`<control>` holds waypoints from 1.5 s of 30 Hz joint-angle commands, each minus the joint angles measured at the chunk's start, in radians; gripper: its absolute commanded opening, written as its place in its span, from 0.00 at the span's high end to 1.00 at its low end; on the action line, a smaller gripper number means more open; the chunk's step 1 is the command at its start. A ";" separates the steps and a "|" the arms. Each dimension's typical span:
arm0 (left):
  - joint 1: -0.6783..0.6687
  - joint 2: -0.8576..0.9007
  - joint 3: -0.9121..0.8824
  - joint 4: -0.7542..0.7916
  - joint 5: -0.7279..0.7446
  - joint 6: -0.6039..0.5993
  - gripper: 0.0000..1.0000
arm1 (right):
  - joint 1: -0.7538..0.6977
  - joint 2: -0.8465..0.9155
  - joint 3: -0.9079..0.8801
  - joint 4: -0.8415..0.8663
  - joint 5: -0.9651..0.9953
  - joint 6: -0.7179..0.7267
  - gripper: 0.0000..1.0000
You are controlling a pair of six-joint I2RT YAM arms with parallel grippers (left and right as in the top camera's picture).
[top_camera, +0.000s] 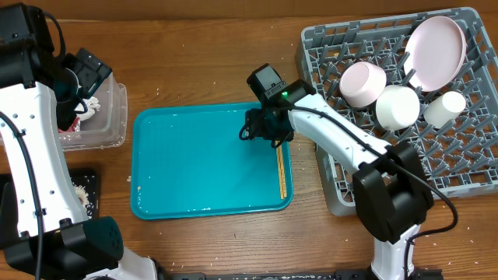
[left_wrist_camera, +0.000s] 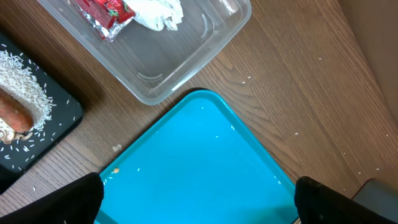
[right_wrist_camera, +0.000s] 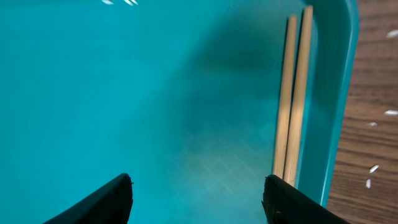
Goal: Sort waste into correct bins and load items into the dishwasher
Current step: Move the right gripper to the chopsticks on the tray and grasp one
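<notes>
The chopsticks (top_camera: 282,171) lie side by side along the right rim of the teal tray (top_camera: 210,159). My right gripper (top_camera: 264,128) is open and empty low over the tray, with the chopsticks (right_wrist_camera: 293,93) just ahead of its right finger (right_wrist_camera: 199,199). My left gripper (top_camera: 92,71) is open and empty (left_wrist_camera: 199,208), high above the clear tub (top_camera: 120,117). The tub (left_wrist_camera: 186,56) holds the red wrapper (left_wrist_camera: 102,12) and the white napkin (left_wrist_camera: 158,12). The black tray (left_wrist_camera: 56,127) holds rice (left_wrist_camera: 25,81) and the carrot (left_wrist_camera: 13,113). The grey dish rack (top_camera: 459,163) holds a large plate (top_camera: 436,50), a bowl (top_camera: 363,84), another dish (top_camera: 398,106) and a small cup (top_camera: 444,108).
The black tray (top_camera: 92,177) sits at the front left, below the tub. Stray rice grains are scattered on the wooden table (left_wrist_camera: 298,93) and on the teal tray's corner (left_wrist_camera: 115,169). The rack stands close to the teal tray's right edge.
</notes>
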State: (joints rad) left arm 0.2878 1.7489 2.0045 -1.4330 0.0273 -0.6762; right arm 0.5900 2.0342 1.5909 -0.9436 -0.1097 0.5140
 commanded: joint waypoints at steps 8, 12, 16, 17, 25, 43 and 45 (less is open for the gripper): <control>0.000 0.002 0.006 0.000 0.007 0.019 0.00 | 0.005 0.066 -0.020 -0.003 0.047 0.035 0.31; 0.000 0.002 0.006 0.000 0.007 0.019 0.00 | 0.005 0.070 -0.021 -0.010 0.083 0.037 0.31; 0.000 0.002 0.006 0.000 0.007 0.019 0.00 | 0.005 0.070 -0.021 -0.009 0.084 0.036 0.31; 0.000 0.002 0.006 0.000 0.007 0.019 0.00 | 0.005 0.070 -0.021 -0.009 0.084 0.036 0.31; 0.000 0.002 0.006 0.000 0.007 0.019 0.00 | 0.014 0.070 -0.021 -0.008 0.084 0.036 0.32; 0.000 0.002 0.006 0.000 0.007 0.019 0.00 | 0.034 0.071 -0.021 0.006 0.146 0.037 0.32; 0.000 0.002 0.006 0.000 0.007 0.019 0.00 | 0.034 0.070 -0.021 0.006 0.146 0.037 0.32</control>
State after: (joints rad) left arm 0.2874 1.7489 2.0045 -1.4330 0.0273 -0.6762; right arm 0.6220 2.1036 1.5757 -0.9401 0.0147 0.5461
